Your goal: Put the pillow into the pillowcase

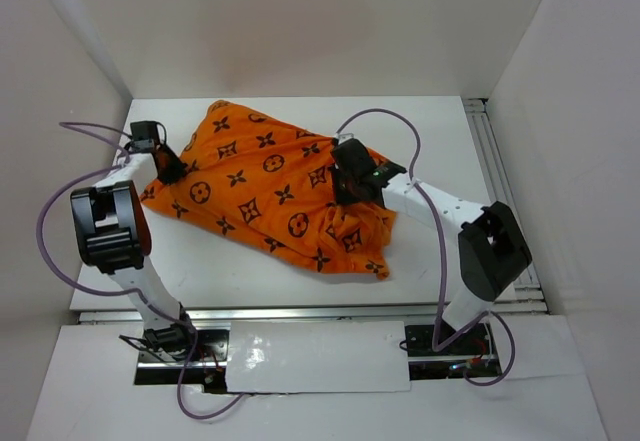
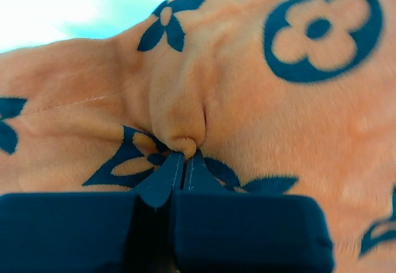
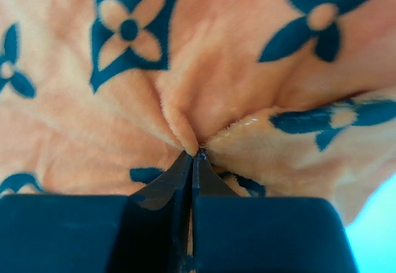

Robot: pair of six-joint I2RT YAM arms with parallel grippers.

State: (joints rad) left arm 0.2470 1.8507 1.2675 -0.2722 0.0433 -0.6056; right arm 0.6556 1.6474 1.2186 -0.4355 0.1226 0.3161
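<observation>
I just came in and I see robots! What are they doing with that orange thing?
Two robot arms are handling an orange pillowcase lying on the white table. The left arm's jaws are shut on a pinch of fabric at its left end; the right arm's jaws are shut on a fold toward its right side. No pillow shows outside the puffy-looking case.

Pillowcase (image 1: pixel 265 186) bright orange, dark brown flower, star, circle motifs; motifs perhaps navy in wrist views. Desk (image 1: pixel 200 251) white. Left tool (image 2: pixel 184 161), right tool (image 3: pixel 193 155) black. Cables (image 1: pixel 441 261) purple.
</observation>
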